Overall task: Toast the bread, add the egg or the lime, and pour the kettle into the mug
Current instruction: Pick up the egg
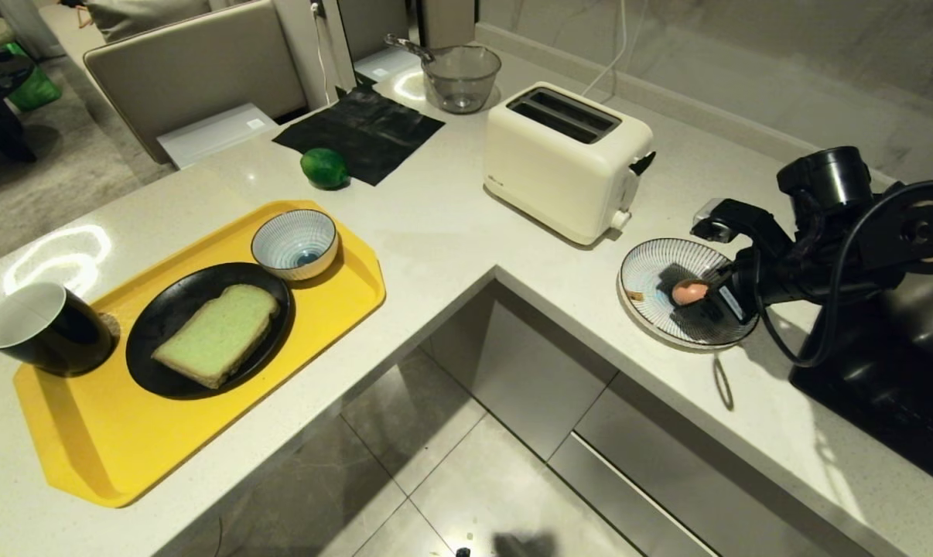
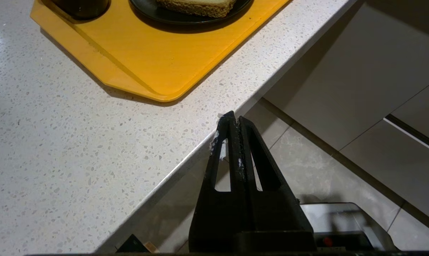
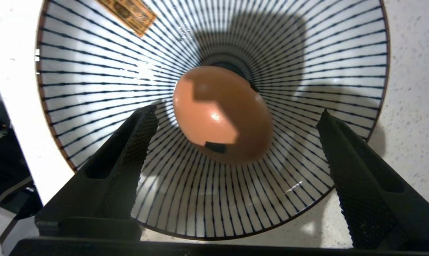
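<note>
Egg [image 1: 690,292] sits in the middle of the striped plate [image 1: 652,267] on the right-hand counter, and the right gripper [image 1: 712,288] is right there at it, arm reaching in from the right. From the head view the black fingers crowd the shell and it is hard to say whether they touch; the right wrist view settles it: the two fingers [image 3: 129,149] stand wide apart on either side of the egg [image 3: 223,113], clear of it, nothing held, the egg resting on the plate's [image 3: 93,71] radiating lines with a tan label stuck near the rim. Only the head view gives the wider scene: white toaster [image 1: 565,158] just behind the plate, slots empty; the bread [image 1: 217,334] lying flat on a black plate [image 1: 157,317] on the yellow tray [image 1: 111,441] at the left, a small striped bowl [image 1: 295,244] beside it, the mug [image 1: 42,329] at the tray's left edge, and the lime [image 1: 324,167] on the counter by a black cloth. The left gripper [image 2: 232,122] appears only in its own wrist view, jaws pressed together, empty, hanging off the counter's edge near the tray's corner [image 2: 157,71].
</note>
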Robot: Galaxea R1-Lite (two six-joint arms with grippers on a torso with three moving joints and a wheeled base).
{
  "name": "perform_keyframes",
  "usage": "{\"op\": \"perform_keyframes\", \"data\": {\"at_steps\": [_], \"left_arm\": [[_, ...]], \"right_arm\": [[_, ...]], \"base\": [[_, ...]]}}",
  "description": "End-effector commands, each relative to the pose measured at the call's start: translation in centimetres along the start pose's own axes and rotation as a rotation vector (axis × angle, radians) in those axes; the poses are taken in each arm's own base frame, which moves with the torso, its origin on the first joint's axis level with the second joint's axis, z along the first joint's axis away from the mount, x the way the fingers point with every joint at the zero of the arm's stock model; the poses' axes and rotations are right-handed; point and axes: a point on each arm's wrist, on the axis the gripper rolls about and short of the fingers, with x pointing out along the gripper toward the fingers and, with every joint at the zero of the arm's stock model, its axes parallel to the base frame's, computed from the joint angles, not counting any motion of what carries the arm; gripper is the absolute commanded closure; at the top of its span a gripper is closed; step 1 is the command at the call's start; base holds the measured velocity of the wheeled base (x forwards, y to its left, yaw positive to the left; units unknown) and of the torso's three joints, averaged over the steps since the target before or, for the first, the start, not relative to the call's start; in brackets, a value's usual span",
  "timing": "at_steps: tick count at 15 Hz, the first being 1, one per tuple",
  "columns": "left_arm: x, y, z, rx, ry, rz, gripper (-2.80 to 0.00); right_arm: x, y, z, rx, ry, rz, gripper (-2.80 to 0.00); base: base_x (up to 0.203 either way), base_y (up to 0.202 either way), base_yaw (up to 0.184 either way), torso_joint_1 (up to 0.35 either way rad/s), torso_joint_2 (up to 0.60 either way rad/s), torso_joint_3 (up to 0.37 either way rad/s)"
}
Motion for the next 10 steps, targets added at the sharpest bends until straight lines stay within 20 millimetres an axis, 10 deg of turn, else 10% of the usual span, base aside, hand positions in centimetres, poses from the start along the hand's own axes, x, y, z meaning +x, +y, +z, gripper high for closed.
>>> {"op": "perform_keyframes", "data": {"at_steps": [1, 10], "left_arm": [[0.0, 0.0, 0.0, 0.000, 0.000, 0.001, 0.00], [0.0, 0.0, 0.0, 0.000, 0.000, 0.001, 0.00]], "right_arm": [[0.1, 0.2, 0.1, -0.010, -0.004, 0.010, -2.80], [1.4, -0.1, 0.1, -0.027, 0.006, 0.014, -2.80]], "base": [[0.000, 0.000, 0.000, 0.000, 0.00, 0.000], [0.000, 0.000, 0.000, 0.000, 0.00, 0.000]]}}
